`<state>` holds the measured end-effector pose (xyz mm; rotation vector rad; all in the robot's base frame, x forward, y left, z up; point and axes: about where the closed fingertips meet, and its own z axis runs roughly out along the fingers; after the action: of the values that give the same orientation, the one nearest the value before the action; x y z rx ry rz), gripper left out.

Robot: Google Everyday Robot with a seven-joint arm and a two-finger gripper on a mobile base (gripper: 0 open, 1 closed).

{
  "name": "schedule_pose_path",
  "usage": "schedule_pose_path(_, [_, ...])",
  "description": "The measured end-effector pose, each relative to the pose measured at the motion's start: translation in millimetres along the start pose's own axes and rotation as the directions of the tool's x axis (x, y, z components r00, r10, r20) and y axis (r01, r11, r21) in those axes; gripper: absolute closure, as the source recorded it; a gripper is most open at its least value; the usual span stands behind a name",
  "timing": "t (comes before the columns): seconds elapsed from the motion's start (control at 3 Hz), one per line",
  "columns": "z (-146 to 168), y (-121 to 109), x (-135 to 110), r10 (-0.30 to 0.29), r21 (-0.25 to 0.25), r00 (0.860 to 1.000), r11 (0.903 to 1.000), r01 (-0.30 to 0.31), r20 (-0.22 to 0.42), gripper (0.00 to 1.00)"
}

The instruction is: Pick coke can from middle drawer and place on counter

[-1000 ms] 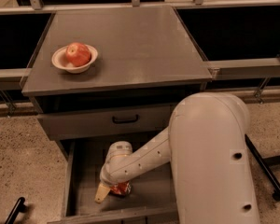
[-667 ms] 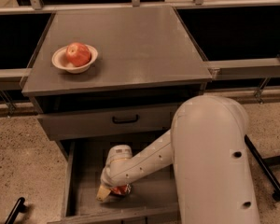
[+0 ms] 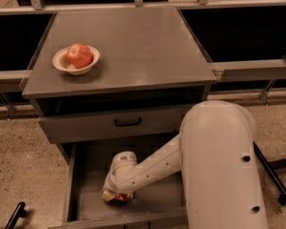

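Camera view, end effector (image 3: pixel 116 195) inside middle drawer (image 3: pixel 86 175)

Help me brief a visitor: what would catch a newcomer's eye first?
The bulky white robot arm fills the lower right, its gripper down in the open shallow grey middle drawer, at the small red coke can. On the flat grey counter above, left, a round red apple sits in a white bowl.

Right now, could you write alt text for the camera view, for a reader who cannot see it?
The robot arm reaches down into the open middle drawer, its tool right at the red coke can on the drawer floor. Above, the grey counter holds a white bowl with a red apple near its left edge.
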<state>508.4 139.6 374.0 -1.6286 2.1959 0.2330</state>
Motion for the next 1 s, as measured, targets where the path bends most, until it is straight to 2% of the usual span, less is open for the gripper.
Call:
schedule_pose_path(0.33, [-29.1, -13.2, 15.2, -0.062, -0.006, 0.998, 0.998, 0.063, 0.027, 0.88])
schedule_pose_path(0.67, [-76.6, -7.1, 16.7, -0.194, -0.026, 0.98, 0.9805, 0.195, 0.044, 1.0])
schedule_pose_path(1.0, [-101.9, 3.6, 13.2, -0.265, -0.036, 0.962, 0.9628, 0.268, 0.067, 1.0])
